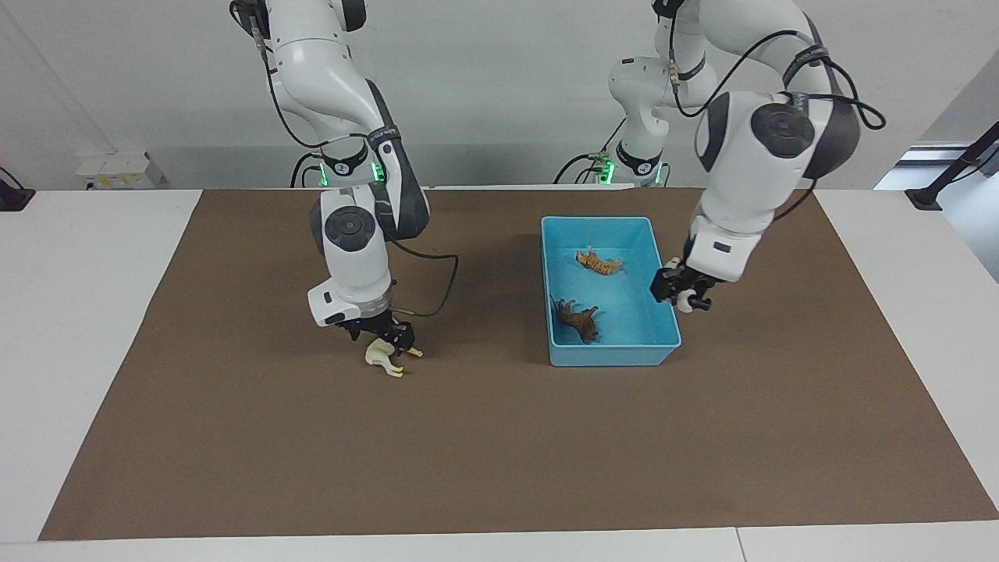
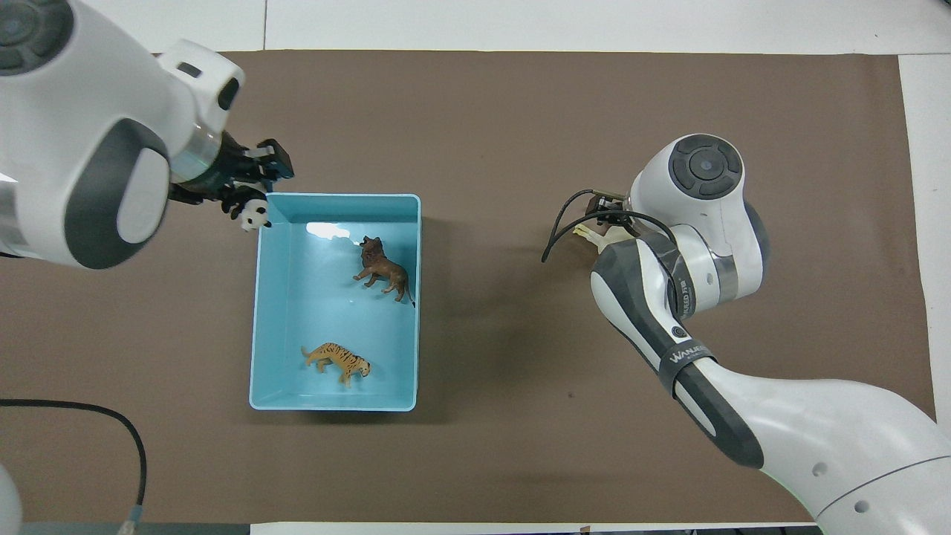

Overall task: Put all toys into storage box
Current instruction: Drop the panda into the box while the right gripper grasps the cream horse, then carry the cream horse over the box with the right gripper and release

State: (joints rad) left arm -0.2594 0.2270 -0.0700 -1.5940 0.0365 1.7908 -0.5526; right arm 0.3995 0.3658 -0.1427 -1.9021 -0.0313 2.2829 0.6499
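The light blue storage box (image 1: 613, 355) (image 2: 334, 405) holds two toys lying apart on its floor: a brown lion (image 1: 579, 320) (image 2: 383, 271) and an orange striped tiger (image 1: 599, 264) (image 2: 338, 362). My left gripper (image 1: 680, 293) (image 2: 251, 202) is raised and shut on the black-and-white panda (image 1: 687, 301) (image 2: 256, 216). It hangs over the box wall that faces the left arm's end of the table. My right gripper (image 1: 382, 342) is low over the cream-yellow horse (image 1: 382, 357) (image 2: 591, 234), which lies on the mat. Its fingers stand open around the horse.
A brown mat (image 1: 499, 453) covers most of the white table. The right arm's black cable (image 1: 437, 289) loops beside its wrist. Another cable (image 2: 111, 427) hangs in the air at the left arm's end, near the robots.
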